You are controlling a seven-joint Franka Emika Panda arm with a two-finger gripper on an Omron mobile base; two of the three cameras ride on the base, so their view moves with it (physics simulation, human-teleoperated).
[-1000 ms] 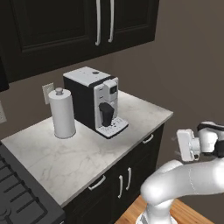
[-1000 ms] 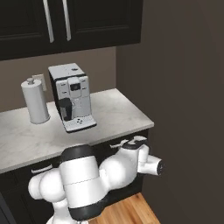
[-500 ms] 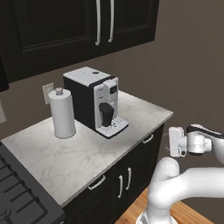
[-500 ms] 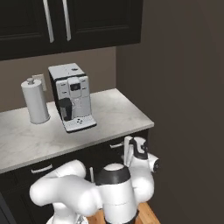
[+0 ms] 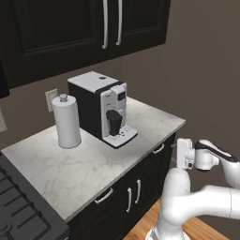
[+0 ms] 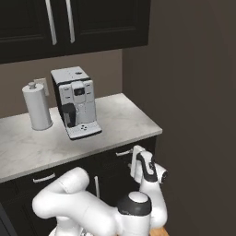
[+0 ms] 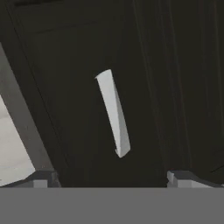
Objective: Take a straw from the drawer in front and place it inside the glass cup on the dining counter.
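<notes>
In the left base view the gripper (image 5: 180, 153) sits at the right of the frame, just off the corner of the marble worktop (image 5: 93, 161); over the last second it has swung in from the right edge and now faces the black cabinet front below the slab, level with the drawer (image 5: 161, 149) and its short silvery handle. The coffee machine (image 5: 102, 108) and paper-towel roll (image 5: 66, 121) have not moved. In the right base view the arm has unfolded from a low crouch at the lower left and the gripper (image 6: 135, 162) now rises at lower centre, just beside the drawer handle (image 6: 123, 152). In the hand view the handle (image 7: 114, 113) runs slanted across the middle of the frame, with the fingers (image 7: 42, 180) spread wide at the bottom corners, holding nothing. The drawer looks shut, so I judge the straw is hidden inside; the approach to the handle seems nearly lined up.
</notes>
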